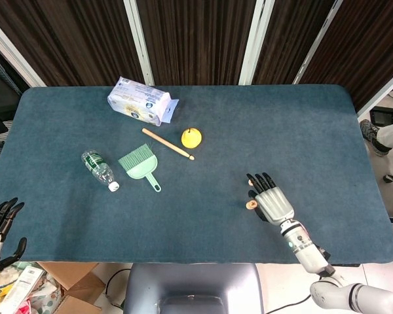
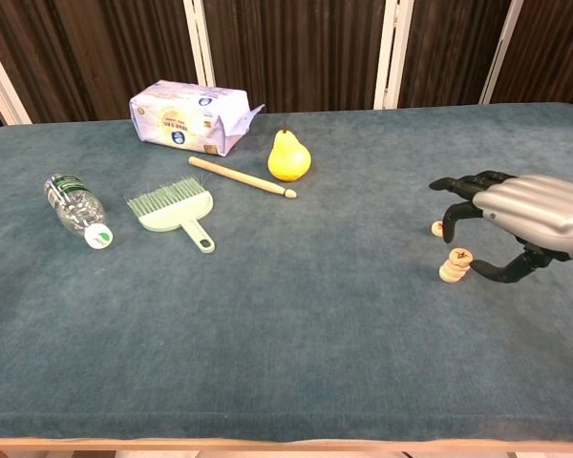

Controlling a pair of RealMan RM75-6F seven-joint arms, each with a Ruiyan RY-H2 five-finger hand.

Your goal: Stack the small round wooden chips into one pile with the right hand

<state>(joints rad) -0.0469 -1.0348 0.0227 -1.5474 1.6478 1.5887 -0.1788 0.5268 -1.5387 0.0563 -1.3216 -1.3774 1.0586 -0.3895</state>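
A short pile of small round wooden chips [image 2: 455, 266] stands on the blue table cloth at the right; its top chip sits slightly askew. In the head view the pile [image 1: 251, 205] shows just left of my right hand [image 1: 271, 198]. One more chip [image 2: 439, 228] lies flat a little behind the pile. My right hand [image 2: 527, 218] hovers beside both, its fingers arched down over the single chip and its thumb close to the pile; it holds nothing. My left hand [image 1: 0, 219] hangs off the table's near left corner, fingers spread and empty.
On the left half lie a water bottle [image 2: 76, 207], a green hand brush [image 2: 172, 207], a wooden stick [image 2: 241, 177], a yellow pear [image 2: 288, 157] and a tissue pack [image 2: 188, 115]. Cardboard boxes [image 1: 62, 294] sit below the table's near edge.
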